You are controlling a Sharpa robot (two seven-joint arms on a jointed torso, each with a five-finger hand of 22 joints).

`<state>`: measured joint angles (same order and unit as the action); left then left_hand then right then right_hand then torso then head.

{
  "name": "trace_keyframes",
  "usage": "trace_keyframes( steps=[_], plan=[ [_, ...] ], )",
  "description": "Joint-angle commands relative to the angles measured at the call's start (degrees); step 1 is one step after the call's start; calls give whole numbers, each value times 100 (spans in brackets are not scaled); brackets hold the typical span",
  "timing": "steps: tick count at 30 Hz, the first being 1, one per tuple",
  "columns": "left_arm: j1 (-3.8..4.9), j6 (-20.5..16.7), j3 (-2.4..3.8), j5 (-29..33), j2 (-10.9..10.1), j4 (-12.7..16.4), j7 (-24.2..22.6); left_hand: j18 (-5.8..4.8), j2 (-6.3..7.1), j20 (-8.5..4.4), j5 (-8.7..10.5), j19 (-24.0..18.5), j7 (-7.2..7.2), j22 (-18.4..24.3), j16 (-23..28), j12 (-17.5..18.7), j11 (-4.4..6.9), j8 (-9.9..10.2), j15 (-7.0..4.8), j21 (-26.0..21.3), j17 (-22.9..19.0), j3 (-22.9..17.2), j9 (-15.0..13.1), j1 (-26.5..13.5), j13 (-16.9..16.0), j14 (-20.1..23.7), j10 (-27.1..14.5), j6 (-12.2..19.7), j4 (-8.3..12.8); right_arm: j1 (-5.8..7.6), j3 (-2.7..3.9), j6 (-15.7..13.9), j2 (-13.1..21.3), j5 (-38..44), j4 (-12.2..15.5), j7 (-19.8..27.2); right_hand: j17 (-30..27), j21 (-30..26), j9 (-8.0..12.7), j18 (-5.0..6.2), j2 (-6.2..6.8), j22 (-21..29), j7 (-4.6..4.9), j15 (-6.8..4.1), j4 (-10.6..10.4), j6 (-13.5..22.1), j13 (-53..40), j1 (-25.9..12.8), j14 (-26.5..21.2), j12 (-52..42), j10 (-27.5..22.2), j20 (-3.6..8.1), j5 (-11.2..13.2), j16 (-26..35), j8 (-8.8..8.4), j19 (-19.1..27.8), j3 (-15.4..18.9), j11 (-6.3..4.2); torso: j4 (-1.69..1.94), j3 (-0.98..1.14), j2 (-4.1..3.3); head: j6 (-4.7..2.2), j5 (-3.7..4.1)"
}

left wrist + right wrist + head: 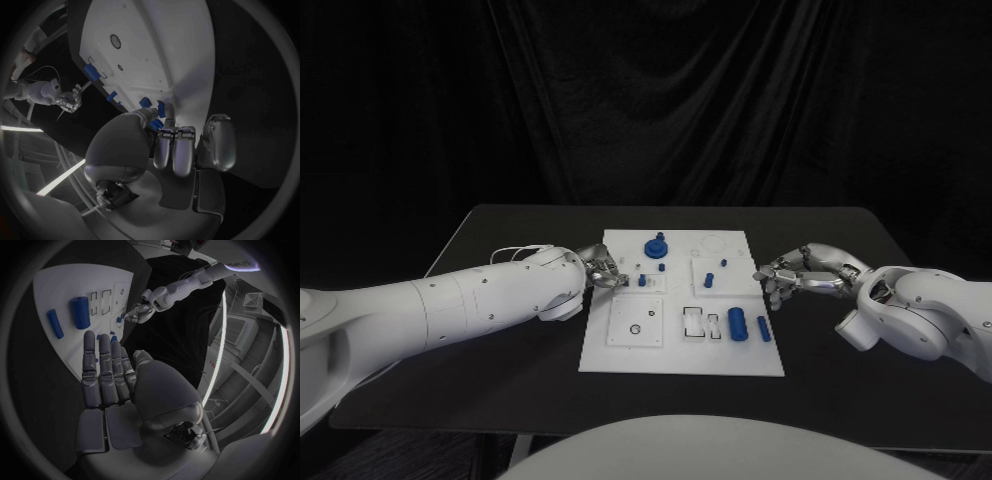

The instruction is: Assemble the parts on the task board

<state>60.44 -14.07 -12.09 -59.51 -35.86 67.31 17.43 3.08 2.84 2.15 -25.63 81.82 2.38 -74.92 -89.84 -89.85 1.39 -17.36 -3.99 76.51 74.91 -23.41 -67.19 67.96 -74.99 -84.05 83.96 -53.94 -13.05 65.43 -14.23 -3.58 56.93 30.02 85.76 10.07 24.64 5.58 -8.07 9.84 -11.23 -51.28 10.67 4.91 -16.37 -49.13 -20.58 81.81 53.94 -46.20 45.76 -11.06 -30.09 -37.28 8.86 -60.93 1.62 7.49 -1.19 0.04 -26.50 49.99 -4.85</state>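
Note:
The white task board (678, 345) lies mid-table. On it stand a blue knob (656, 247) and several small blue pegs (710, 278); a thick blue cylinder (737, 324) and a thin blue rod (763, 328) lie near its right edge. My left hand (603, 268) is at the board's left edge. In the left wrist view the left hand (181, 145) seems to pinch a small blue part (154, 125) between thumb and fingers, just over the board (156, 45). My right hand (798, 275) hovers at the board's right edge; the right hand (106, 375) holds nothing, fingers stretched toward the cylinder (80, 312) and rod (55, 323).
Bare black table (488, 330) surrounds the board on every side, with a dark curtain behind. Rectangular recesses (695, 321) and a round hole (636, 328) mark the board's near half.

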Motion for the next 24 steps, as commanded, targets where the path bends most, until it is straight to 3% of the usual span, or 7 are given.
trace_keyframes(
  steps=[1,13,24],
  plan=[
    [-15,-11,0,31,-16,23,-128,36,17,17,-4,-38,-17,-1048,-16,-15,23,-33,-20,-23,1509,-4,-7,-7,-1501,-595,604,-35,7,-14,4,78,6,14,0,-124,-9,-29,5,48,8,10,10,-10,-8,-36,10,60,-31,30,-45,18,-29,5,-17,38,-27,-10,-2,2,2,1,-5],
    [-16,64,0,31,-6,33,-135,39,22,17,14,-46,-15,-1045,-16,-15,23,-38,-20,-34,1509,8,-10,-8,-1501,-595,604,-41,7,-15,4,106,-3,14,0,-182,-13,-33,8,46,5,12,14,-6,-12,-30,14,64,-42,36,-53,16,-28,10,-21,45,-41,-6,-2,1,0,1,-18],
    [-27,114,0,31,93,-76,-109,41,-7,17,166,-53,-13,-1044,-16,-15,21,-42,-20,-46,1509,45,-15,-14,-1501,-595,604,-38,-10,-15,4,134,5,14,11,-222,-21,-39,10,44,7,15,17,-1,-11,-25,20,77,-60,47,-68,14,-29,19,-24,57,-64,-1,2,2,-3,1,-3]
  ],
)
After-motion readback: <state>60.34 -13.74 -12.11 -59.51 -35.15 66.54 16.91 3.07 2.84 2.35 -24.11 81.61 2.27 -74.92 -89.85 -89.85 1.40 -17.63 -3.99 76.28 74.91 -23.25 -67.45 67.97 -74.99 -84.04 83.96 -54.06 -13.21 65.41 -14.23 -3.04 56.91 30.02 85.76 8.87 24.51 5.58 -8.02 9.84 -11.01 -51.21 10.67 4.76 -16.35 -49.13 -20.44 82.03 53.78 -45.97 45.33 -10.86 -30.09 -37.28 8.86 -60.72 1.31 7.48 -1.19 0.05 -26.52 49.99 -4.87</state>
